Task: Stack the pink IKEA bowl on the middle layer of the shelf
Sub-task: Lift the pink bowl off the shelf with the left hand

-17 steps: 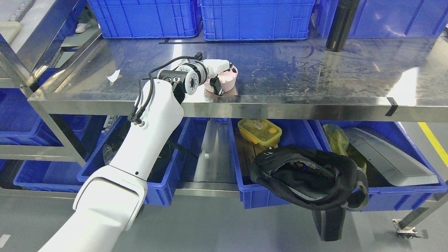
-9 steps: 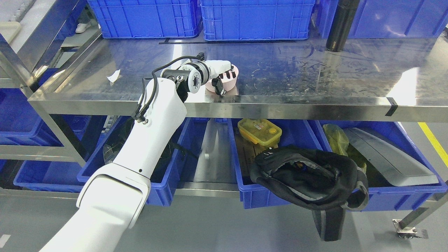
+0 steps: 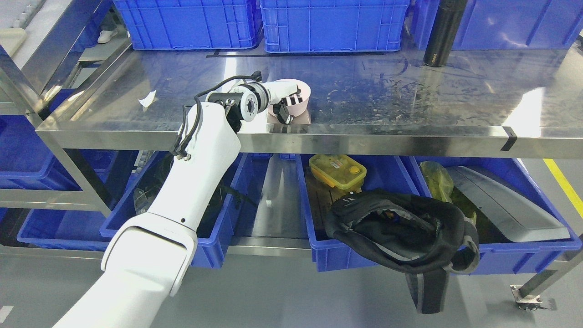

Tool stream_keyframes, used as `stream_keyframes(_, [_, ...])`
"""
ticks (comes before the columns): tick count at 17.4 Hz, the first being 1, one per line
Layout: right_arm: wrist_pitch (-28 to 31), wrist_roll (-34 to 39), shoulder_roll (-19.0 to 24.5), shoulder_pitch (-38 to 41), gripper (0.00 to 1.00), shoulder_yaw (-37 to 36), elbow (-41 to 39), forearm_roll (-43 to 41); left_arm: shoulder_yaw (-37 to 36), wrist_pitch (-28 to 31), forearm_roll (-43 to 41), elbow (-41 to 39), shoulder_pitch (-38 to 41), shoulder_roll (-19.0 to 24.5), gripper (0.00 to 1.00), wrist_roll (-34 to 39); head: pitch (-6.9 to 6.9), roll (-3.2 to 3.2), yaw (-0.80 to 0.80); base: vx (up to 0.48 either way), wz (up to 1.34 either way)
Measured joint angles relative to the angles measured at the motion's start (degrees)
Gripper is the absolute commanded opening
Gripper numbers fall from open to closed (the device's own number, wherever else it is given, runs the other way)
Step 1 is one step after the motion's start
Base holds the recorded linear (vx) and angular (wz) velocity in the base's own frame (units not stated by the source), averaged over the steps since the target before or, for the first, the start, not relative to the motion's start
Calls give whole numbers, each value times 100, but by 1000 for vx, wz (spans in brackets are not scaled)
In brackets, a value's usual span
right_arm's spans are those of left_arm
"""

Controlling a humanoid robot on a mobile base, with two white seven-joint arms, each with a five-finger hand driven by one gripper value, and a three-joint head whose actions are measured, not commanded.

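A pink bowl (image 3: 301, 101) rests on the steel shelf (image 3: 373, 100), close to its front edge. My left hand (image 3: 288, 102) reaches across the bowl from the left. Its fingers (image 3: 294, 98) hook over the rim into the bowl while the thumb presses the outer wall nearest me, so the hand is shut on the bowl. The white forearm hides the bowl's left part. No right arm shows in the picture.
Blue crates (image 3: 332, 23) line the back of the shelf, with a black bottle (image 3: 441, 34) at the back right. A white paper scrap (image 3: 148, 98) lies at the left. Blue bins (image 3: 364, 214) below hold a yellow box and dark cloth.
The left hand has closed, and its fingers have curled over the bowl's rim. The bowl now sits slightly farther from the front edge.
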Motion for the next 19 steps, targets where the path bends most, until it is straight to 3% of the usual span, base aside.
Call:
stream_keyframes(3, [0,0,0,0,100,0,0,0,161,-106,27,36,32,-9,2,83,0,0,0,0,0])
stream_keyframes(4, [0,0,0,0,100,0,0,0,231,-245,36,45,49,-10,1,97,0,0,0,0,0])
stream_keyframes(10, [0,0,0,0,100,0,0,0,808,-1018,75,-86,171,-23,1,181,0,0,0,0,0])
stream_keyframes(15, [0,0,0,0,100,0,0,0,1177,-1730,107,-770,403,-30,2,241,0,0,0,0,0])
stream_keyframes(19, [0,0,0,0,100,0,0,0,1372,-2711,268,-1533,765,-32,2,213,0,0,0,0,0])
